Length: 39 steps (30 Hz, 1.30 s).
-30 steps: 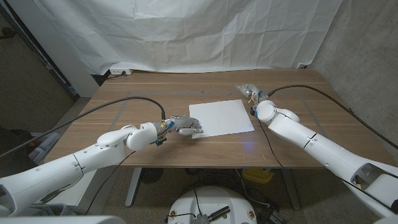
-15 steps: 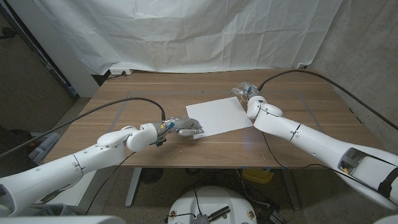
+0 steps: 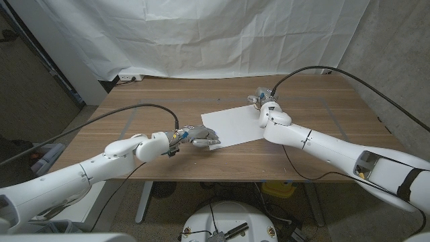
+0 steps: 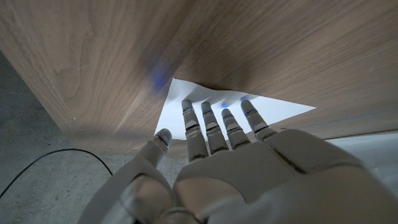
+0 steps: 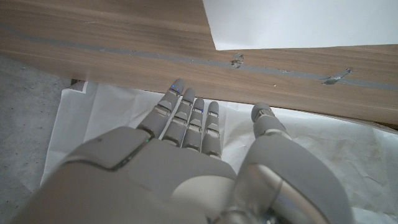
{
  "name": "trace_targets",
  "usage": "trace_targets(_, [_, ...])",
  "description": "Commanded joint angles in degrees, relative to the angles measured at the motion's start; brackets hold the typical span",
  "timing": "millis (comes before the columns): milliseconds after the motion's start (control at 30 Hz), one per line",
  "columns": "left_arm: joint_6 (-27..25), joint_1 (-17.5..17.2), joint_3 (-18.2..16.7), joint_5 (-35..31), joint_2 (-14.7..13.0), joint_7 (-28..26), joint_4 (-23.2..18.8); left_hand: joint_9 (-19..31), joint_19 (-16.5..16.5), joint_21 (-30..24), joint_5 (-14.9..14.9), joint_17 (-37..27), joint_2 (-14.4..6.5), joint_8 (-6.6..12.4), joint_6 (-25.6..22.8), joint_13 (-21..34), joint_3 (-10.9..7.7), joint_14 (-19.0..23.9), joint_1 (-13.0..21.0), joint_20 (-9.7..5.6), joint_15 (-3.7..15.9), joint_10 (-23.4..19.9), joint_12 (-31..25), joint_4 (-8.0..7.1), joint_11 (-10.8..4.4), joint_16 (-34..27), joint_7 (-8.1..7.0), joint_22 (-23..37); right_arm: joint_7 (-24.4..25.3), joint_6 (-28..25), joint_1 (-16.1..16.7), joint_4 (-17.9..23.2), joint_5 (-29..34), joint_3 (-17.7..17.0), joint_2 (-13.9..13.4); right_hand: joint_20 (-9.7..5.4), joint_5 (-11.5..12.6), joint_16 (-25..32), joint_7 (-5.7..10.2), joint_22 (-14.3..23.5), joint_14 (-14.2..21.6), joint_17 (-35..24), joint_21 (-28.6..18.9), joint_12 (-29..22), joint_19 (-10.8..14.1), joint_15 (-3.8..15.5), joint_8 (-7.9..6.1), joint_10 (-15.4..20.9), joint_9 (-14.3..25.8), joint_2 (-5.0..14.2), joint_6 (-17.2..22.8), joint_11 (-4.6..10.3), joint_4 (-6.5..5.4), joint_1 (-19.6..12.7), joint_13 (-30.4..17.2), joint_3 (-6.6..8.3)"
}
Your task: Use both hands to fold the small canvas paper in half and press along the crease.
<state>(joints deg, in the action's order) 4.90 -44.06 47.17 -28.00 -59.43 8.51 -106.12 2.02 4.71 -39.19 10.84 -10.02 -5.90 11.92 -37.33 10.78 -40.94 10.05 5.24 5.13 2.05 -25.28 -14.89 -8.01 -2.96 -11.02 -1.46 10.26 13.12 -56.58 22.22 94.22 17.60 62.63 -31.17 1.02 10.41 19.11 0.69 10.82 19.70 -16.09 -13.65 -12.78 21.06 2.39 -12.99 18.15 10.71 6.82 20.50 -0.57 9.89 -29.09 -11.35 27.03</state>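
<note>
head view, right hand [image 3: 263,99] half hidden

No words, numbers, labels or signs to read anywhere. Nothing printed on the white square sheet of canvas paper [image 3: 233,125] under the fingers of the left hand [image 3: 200,137]. Nothing written on the brown wooden table [image 3: 154,111] beside the right hand [image 3: 264,101], only plain grey lines.
</note>
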Motion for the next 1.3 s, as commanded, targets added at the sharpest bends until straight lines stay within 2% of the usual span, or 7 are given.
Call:
trace_targets(33, [4.74,3.83,2.11,-3.02,0.1,2.24,2.16,8.36,-0.04,0.25,0.35,-0.1,-1.59,0.28,-4.38,0.1,-0.1,0.88,-0.84,0.66,2.78,-2.95,-0.13,-0.61,-1.16,-0.35,4.21,0.18,-1.76,-2.84,-3.13,-2.68,3.58,4.88,1.67,-0.37,0.33,1.89,0.69,0.28,2.08,-1.43,-0.28,-0.36,1.02,2.51,-0.14,1.16,0.18,-0.31,0.82,0.68,0.19,-1.66,-0.39,-0.46])
trace_targets(333, [6.16,4.73,3.13,-2.81,0.18,2.81,2.81,8.31,-0.3,0.5,0.46,-0.03,-1.63,0.44,-6.16,0.05,-0.06,1.64,-1.44,0.85,3.69,-4.67,-0.22,-0.93,-1.49,-0.35,3.69,0.17,-4.81,-3.94,-5.85,-7.99,3.88,7.81,3.84,-0.27,0.54,3.79,0.92,0.39,2.34,-3.38,-0.51,-0.41,1.84,2.31,-0.38,2.03,0.21,-1.47,1.98,1.14,0.1,-2.84,-0.57,-1.31])
trace_targets(733, [5.17,4.4,3.74,-2.54,-0.12,2.97,2.04,8.29,-0.54,0.66,0.53,0.04,-1.63,0.45,-7.12,0.03,-0.14,2.11,-1.66,0.77,4.03,-5.46,-0.12,-0.94,-1.58,-0.29,3.68,0.16,-8.55,-3.64,-8.64,-16.15,2.6,10.14,6.88,-0.29,0.71,4.96,1.05,0.46,2.34,-4.65,-0.48,-0.35,1.86,2.77,-0.51,2.29,0.24,-1.51,2.82,1.28,-0.23,-3.35,-0.69,-1.75])
trace_targets(833, [4.78,4.19,3.84,-2.37,-0.19,2.98,1.79,8.29,-0.57,0.71,0.55,0.05,-1.63,0.29,-6.95,0.03,-0.15,2.13,-1.72,0.77,4.03,-5.36,0.02,-0.94,-1.5,-0.23,3.54,0.16,-8.33,-4.78,-8.6,-17.35,2.2,9.81,7.59,-0.82,0.78,6.09,0.66,0.49,2.79,-5.64,-1.04,-0.4,3.41,3.24,-0.48,2.76,0.25,-1.82,3.21,0.97,-0.4,-3.61,-0.78,-2.28])
trace_targets(967, [4.16,3.92,3.91,-2.34,-0.24,2.88,1.47,8.28,-0.61,0.75,0.56,0.06,-1.62,0.2,-6.9,0.02,-0.17,2.09,-1.76,0.75,4.05,-5.32,0.12,-0.94,-1.42,-0.17,3.57,0.16,-6.96,-5.69,-7.73,-16.5,1.87,9.05,7.02,-1.97,0.86,9.07,-0.15,0.51,4.52,-8.0,-2.55,-0.59,7.71,4.22,-0.27,3.91,0.32,-2.98,4.07,-0.19,-0.88,-3.49,-0.97,-4.05])
trace_targets(1167, [3.97,4.03,4.06,-2.4,-0.08,2.86,1.43,8.28,-0.65,0.86,0.59,0.07,-1.61,0.03,-6.87,0.02,-0.2,1.88,-1.86,0.77,4.06,-4.9,0.47,-0.95,-1.39,0.01,3.62,0.16,-5.5,-6.99,-6.92,-14.04,2.08,9.12,5.47,-1.55,0.94,10.46,-0.65,0.47,5.25,-9.09,-2.85,-0.81,8.76,4.36,-0.54,4.8,0.39,-3.79,5.45,-0.77,-1.03,-3.29,-1.07,-5.06])
trace_targets(1300, [4.03,4.28,4.2,-2.65,0.2,2.83,1.52,8.28,-0.63,0.95,0.61,0.07,-1.61,-0.13,-6.72,0.02,-0.22,1.8,-1.95,0.69,4.17,-4.96,0.57,-0.97,-1.37,0.09,3.68,0.16,-5.72,-7.72,-7.34,-12.89,2.89,10.82,4.63,-1.49,1.17,11.54,-0.85,0.46,5.75,-9.95,-2.91,-1.22,9.14,4.23,-0.93,6.01,0.46,-4.15,6.83,-0.35,-0.8,-3.86,-1.22,-5.47])
